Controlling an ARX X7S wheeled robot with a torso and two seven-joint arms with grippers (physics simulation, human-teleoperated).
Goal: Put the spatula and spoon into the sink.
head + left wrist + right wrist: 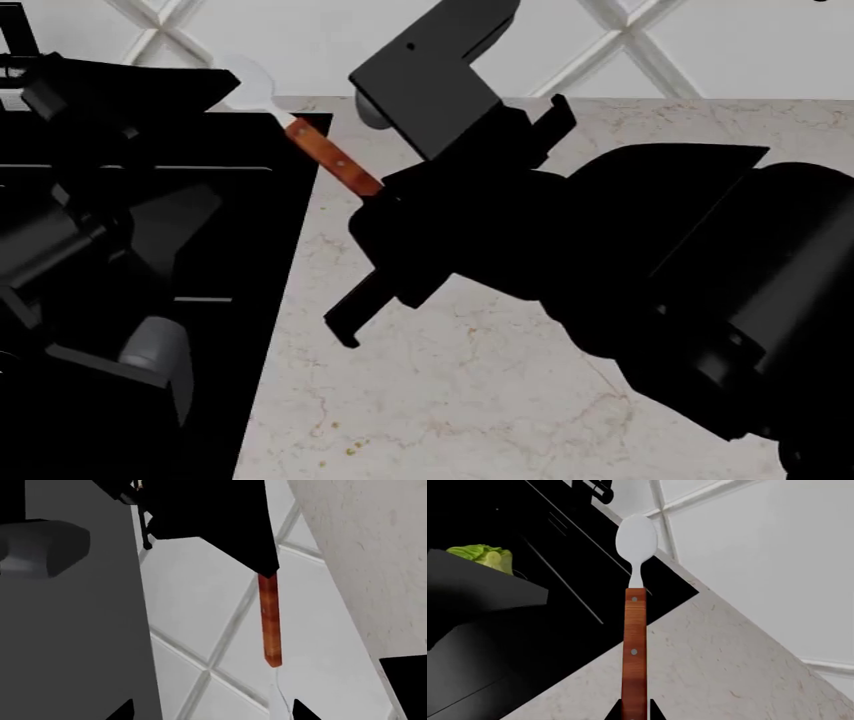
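Note:
My right gripper (634,713) is shut on the reddish-brown handle of the spoon (634,630). The spoon's whitish oval head (636,536) points away over the far edge of the black sink (554,645). In the head view the spoon (327,155) sticks out of the right gripper (383,192), above the sink's (260,400) right rim at the back. My left gripper (210,715) is open and empty, and from it I see the spoon's handle (269,625) hanging beyond its fingertips. The spatula is out of view.
A green lettuce (484,556) shows in the sink behind a black part of the left arm. Pale marble counter (467,400) runs to the right of the sink. A white wall with diagonal tile lines (721,40) stands behind. The left arm (94,250) hangs over the basin.

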